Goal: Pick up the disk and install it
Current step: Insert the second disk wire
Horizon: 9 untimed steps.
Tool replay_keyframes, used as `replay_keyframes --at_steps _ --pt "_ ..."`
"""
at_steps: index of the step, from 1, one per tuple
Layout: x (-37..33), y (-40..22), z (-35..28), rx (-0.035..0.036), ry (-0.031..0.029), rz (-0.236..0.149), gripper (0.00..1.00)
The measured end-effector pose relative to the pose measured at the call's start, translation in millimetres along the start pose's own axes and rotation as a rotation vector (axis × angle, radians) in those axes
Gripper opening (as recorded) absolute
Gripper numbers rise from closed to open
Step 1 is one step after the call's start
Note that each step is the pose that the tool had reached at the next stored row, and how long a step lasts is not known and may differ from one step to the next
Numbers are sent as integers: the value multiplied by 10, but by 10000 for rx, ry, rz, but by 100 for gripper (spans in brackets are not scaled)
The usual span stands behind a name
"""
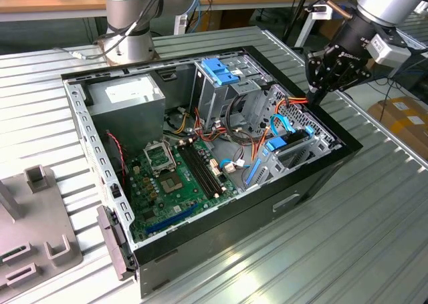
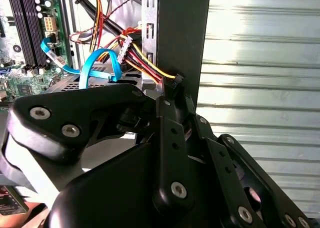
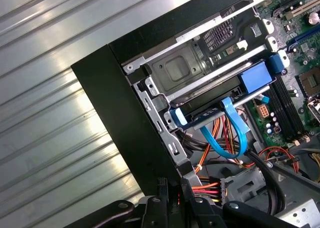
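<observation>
Grey metal fixture blocks (image 1: 33, 230) sit at the exterior view's left, then the open computer case (image 1: 221, 240) on the ribbed table (image 1: 374, 250). Inside, going right: the power-supply box (image 1: 127, 97), the green motherboard (image 1: 175, 177), the blue bracket (image 1: 217, 70) on the upper cage, then the lower drive cage (image 3: 175, 67). In the first wrist view the disk (image 3: 215, 103) appears to lie already in that cage, between its blue rail ends, a blue data cable (image 3: 235, 123) looping just beside it. Farthest right, the gripper (image 1: 319, 83) hangs over the case's rim; its jaws are nearly closed. The likely hazard is the red-and-yellow wire bundle (image 2: 135, 57) held in its fingertips: a careless move could snag or unplug it, or strike the rim.
</observation>
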State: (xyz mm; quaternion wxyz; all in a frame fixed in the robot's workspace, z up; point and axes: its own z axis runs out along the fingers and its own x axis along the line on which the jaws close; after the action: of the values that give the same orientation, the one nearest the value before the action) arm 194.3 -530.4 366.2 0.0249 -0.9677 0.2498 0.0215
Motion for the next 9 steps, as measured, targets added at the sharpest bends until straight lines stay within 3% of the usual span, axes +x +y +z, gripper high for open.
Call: replay_keyframes --at_steps 3,4,9 --pt "0 0 -1 -2 2 1 24" --pt "0 0 -1 -1 1 1 16" --pt "0 0 -1 -1 1 1 16"
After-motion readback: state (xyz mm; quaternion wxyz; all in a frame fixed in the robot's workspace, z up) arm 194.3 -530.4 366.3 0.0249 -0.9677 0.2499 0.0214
